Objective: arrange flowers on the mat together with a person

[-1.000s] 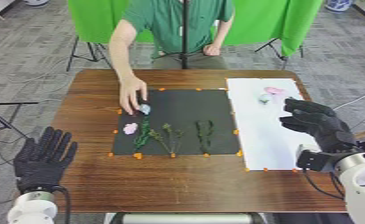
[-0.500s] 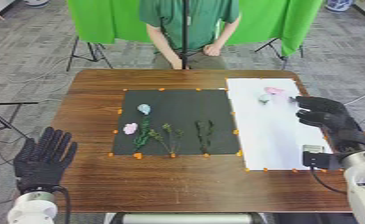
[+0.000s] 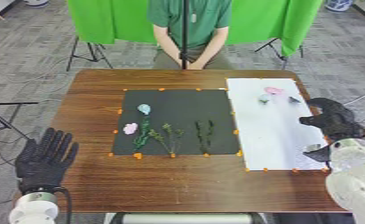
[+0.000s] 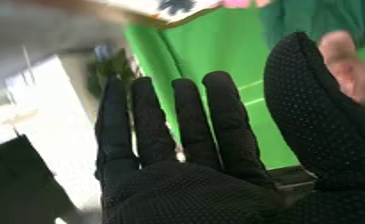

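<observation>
- Left hand [image 3: 38, 170], black glove: open, its fingers straight, at the left edge of the brown wooden table [image 3: 116, 185], towards the near corner.
- Dark grey rectangular mat [image 3: 174, 112]: on the table, with small orange tape pieces [image 3: 138, 156] along its edges.
- Pink flower [image 3: 130, 128]: on the mat, near its left edge.
- Leafy green stem [image 3: 141, 140] and pale blue flower [image 3: 144, 108]: the stem lengthwise beside the pink flower; the blue one beyond it, towards the mat's far left corner.
- Thin branching green sprig [image 3: 170, 142]: near the mat's near edge.
- Dark green stems [image 3: 205, 135]: towards the mat's right edge.
- White sheet [image 3: 258, 130]: right of the mat; pale green-white flower [image 3: 265, 98], second pink flower [image 3: 273, 90] and small dark piece [image 3: 294, 100] near its far edge.
- Right hand [image 3: 334, 117], black glove: by the table's right edge, open, fingers straight and thumb apart.
</observation>
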